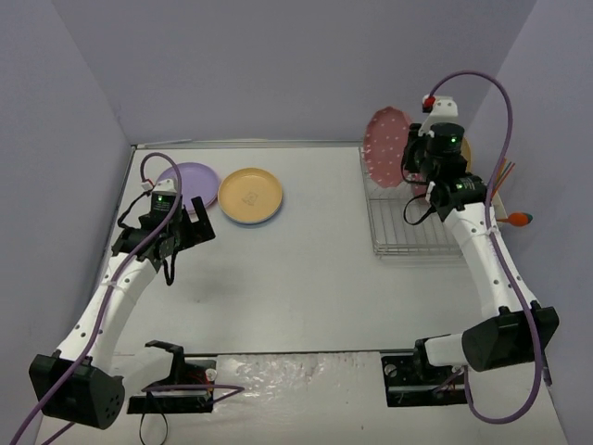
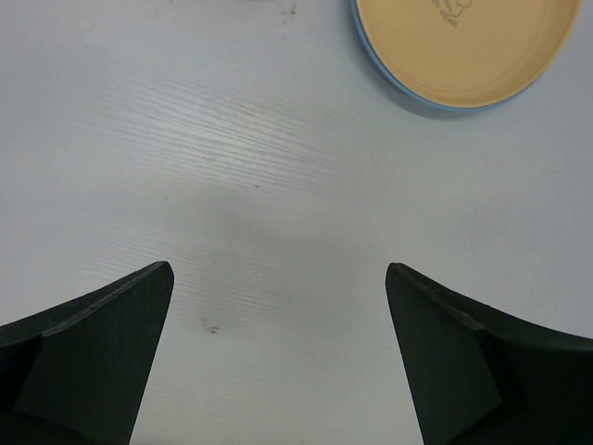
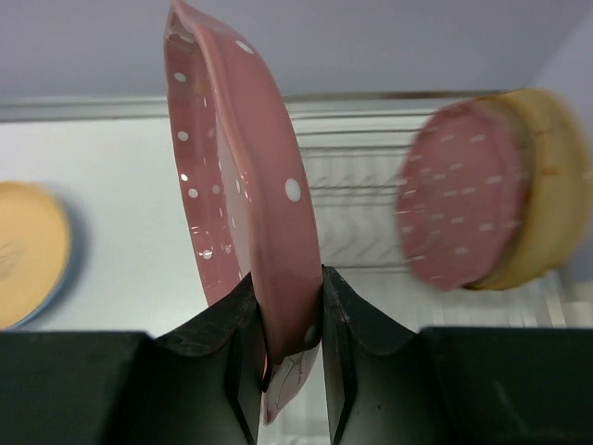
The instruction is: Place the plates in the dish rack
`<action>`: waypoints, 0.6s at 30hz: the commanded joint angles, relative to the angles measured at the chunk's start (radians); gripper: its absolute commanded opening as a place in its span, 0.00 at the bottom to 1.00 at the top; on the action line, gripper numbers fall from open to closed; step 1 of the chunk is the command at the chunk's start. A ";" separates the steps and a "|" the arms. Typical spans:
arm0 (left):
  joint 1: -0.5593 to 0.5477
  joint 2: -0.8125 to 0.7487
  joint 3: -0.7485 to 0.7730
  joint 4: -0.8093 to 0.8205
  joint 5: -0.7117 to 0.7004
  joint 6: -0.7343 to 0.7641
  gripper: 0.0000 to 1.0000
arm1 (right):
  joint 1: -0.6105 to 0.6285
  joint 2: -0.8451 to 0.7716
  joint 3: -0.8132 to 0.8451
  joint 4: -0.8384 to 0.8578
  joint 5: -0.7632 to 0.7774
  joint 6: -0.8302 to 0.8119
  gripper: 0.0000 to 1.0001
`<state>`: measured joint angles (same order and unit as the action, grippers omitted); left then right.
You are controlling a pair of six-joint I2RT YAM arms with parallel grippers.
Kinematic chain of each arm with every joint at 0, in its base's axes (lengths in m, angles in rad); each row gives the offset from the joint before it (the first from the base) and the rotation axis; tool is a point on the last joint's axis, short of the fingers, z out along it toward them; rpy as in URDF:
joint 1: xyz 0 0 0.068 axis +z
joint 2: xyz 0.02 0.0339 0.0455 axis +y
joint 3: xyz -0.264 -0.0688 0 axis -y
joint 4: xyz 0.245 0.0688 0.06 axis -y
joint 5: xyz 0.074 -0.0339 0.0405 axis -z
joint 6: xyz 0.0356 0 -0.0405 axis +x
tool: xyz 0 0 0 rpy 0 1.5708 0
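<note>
- The left gripper [image 2: 278,273] is wide open. It holds nothing. It hangs over a bare bit of the table [image 1: 306,278], on the left side.
- The lilac plate [image 1: 192,183] lies flat on the table, near the back. It is just behind the left gripper.
- The yellow plate [image 1: 250,195] lies flat just to the right of the lilac plate. Their edges look like they touch or almost touch. From the left wrist, it shows a blue rim.
- The dotted plate [image 3: 232,185] is pink with white dots. It is held up in the air above the left end of the rack [image 1: 408,232].
- The right gripper [image 3: 285,287] is closed on the rim of the dotted plate, one finger on each side.
- The rack sits on the right side of the table.
- The other pink plate [image 3: 459,195] has white dots too. It stands in the rack, further right.
- The tan plate [image 3: 547,185] stands right behind the other pink plate. They are close together. I cannot tell if they touch.
</note>
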<state>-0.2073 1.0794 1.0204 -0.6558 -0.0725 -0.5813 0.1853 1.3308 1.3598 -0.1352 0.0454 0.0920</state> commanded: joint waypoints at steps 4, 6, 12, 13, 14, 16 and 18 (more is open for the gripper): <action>0.017 0.059 0.022 0.058 -0.080 0.229 0.97 | -0.178 0.144 0.213 0.220 0.182 -0.216 0.00; 0.020 0.077 0.011 0.072 -0.077 0.240 0.97 | -0.180 0.190 0.242 0.250 0.208 -0.241 0.00; 0.083 0.091 -0.015 0.102 -0.011 0.235 0.97 | -0.229 0.322 0.314 0.294 0.246 -0.295 0.00; 0.091 0.091 -0.019 0.107 0.004 0.231 0.97 | -0.231 0.335 0.322 0.299 0.255 -0.299 0.00; 0.102 0.089 -0.021 0.112 0.015 0.230 0.97 | -0.233 0.349 0.330 0.300 0.262 -0.301 0.00; 0.113 0.086 -0.023 0.116 0.031 0.228 0.97 | -0.236 0.372 0.336 0.300 0.268 -0.303 0.00; 0.131 0.084 -0.025 0.115 0.035 0.227 0.97 | -0.234 0.388 0.331 0.304 0.263 -0.302 0.00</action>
<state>-0.1010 1.1870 0.9730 -0.5982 -0.0705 -0.3698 -0.0452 1.7611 1.5918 -0.0629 0.2557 -0.1869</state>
